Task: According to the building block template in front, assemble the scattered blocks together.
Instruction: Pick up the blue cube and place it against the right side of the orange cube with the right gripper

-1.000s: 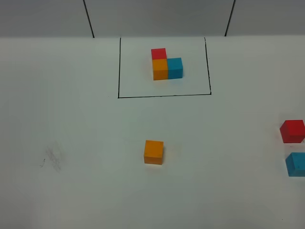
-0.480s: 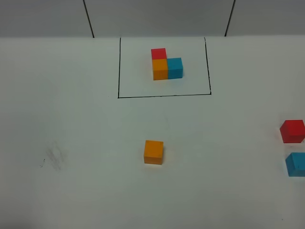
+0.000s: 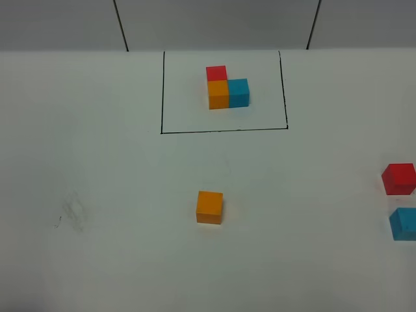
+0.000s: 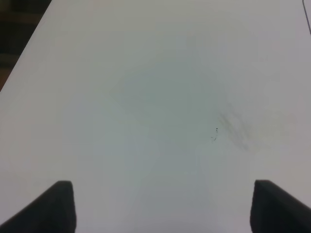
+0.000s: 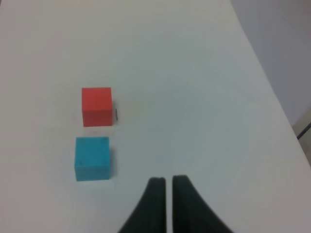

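Note:
The building block template (image 3: pixel 227 87) is an L of red, orange and blue cubes inside a black drawn frame at the back middle of the table. A loose orange cube (image 3: pixel 209 207) sits in the middle. A loose red cube (image 3: pixel 398 179) and a loose light blue cube (image 3: pixel 403 224) sit at the right edge; both show in the right wrist view, red (image 5: pixel 96 106) and blue (image 5: pixel 92 158). My right gripper (image 5: pixel 168 182) is shut and empty, beside the blue cube and apart from it. My left gripper (image 4: pixel 163 187) is open and empty over bare table. Neither gripper shows in the high view.
The white table (image 3: pixel 117 195) has a faint grey smudge (image 3: pixel 71 214) at the left, also in the left wrist view (image 4: pixel 233 128). Table edges show in both wrist views. A grey wall with two dark lines runs behind the table.

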`<action>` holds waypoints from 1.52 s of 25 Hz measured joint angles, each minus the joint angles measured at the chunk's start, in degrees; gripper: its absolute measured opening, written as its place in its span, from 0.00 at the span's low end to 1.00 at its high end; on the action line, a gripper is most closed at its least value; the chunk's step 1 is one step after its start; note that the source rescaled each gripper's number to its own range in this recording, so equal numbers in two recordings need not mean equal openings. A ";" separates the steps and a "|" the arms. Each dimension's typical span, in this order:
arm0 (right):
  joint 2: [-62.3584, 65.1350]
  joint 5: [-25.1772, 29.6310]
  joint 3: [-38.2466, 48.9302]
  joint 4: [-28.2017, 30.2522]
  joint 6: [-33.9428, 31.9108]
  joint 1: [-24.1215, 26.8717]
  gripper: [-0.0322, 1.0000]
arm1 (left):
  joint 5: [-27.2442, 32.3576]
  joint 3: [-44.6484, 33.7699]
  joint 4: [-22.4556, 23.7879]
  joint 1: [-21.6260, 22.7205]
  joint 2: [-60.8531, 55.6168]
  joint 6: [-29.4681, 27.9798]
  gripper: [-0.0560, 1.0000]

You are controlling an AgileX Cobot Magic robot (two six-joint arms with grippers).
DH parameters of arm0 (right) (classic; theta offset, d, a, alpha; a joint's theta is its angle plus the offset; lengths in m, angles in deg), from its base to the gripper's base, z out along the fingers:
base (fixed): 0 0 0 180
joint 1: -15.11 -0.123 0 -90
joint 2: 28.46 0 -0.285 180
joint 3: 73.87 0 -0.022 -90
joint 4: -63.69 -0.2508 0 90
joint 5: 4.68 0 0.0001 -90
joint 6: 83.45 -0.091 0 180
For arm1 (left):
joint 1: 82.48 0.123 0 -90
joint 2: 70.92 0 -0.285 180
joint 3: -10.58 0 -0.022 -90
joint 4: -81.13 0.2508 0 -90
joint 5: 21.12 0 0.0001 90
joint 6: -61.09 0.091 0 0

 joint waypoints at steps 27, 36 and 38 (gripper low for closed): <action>0.00 0.00 0.00 -1.18 0.19 0.00 0.03 | 0.00 0.00 0.00 0.00 0.00 0.00 0.84; -0.06 0.00 0.00 -1.44 0.03 0.00 0.03 | 0.00 0.00 0.00 0.00 0.00 -0.04 0.84; -1.82 0.11 -0.94 -2.43 0.01 0.00 0.04 | 0.00 0.00 0.00 0.00 0.00 -0.04 0.84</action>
